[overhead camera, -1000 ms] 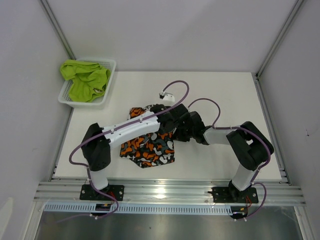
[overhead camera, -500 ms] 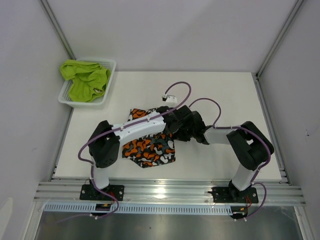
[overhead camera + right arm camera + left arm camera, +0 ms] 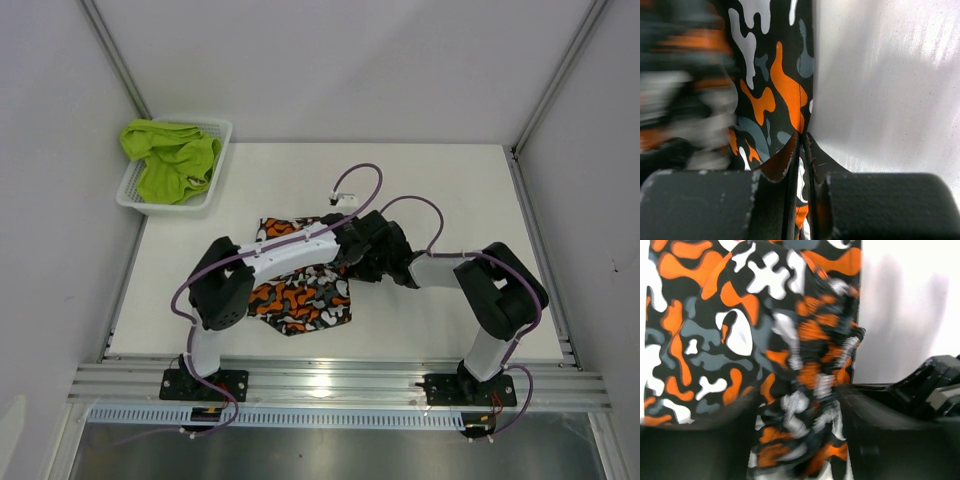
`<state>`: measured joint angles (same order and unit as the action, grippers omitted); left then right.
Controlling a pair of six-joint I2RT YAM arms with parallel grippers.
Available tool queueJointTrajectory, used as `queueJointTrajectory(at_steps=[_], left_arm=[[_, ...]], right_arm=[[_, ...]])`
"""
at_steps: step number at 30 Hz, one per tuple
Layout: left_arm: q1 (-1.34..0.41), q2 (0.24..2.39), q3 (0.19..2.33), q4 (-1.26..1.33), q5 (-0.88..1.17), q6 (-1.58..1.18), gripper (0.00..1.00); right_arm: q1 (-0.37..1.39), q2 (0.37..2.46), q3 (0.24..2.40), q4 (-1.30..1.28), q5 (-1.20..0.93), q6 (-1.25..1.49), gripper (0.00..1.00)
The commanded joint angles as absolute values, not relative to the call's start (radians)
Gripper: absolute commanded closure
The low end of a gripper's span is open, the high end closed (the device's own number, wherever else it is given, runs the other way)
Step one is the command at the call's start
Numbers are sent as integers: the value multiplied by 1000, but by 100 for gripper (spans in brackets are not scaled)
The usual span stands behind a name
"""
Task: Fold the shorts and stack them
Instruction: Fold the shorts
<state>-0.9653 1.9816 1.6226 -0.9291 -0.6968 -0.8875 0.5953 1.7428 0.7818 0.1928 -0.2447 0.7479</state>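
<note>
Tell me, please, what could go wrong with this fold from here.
1. A bunch of the camo shorts sits between the fingers of the open left pincer; lifting away could snag it and undo the fold.
2. The right pincer pinches only the very edge of the cloth, so it may slip out under a pull.
3. The two pincers sit close together over the shorts; a careless move could knock them together.
</note>
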Motion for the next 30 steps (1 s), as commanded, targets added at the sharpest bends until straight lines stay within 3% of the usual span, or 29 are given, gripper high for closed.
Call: queueJointTrajectory(at_steps=[1,4,6,11,17,21,23,26,30], left_arm=[[-959,1964,1635,-867,-652,-891,30],[-956,1878,1560,-804,-621,-871,12],[-945,1791,1498,-740,-548,-841,9],[-899,1593,1356,-627,-393,-801,8],[-746,1361,1200,-617,-357,-759,7],[-651,1261,1039,-574,-299,-736,7],[-618,1229,961,-557,-284,-729,7],[-572,1216,875,-528,-267,-724,7],[-503,1203,786,-456,-201,-718,8]], right_arm=[[584,1759,770,192,-238,744,89],[577,1756,767,190,-241,739,89],[572,1752,765,190,-244,736,88],[558,1737,761,180,-245,729,84],[526,1671,770,120,-242,693,67],[511,1623,790,77,-256,681,44],[511,1603,798,45,-262,681,38],[538,1528,792,6,-233,689,34],[653,1428,871,-259,-62,851,33]])
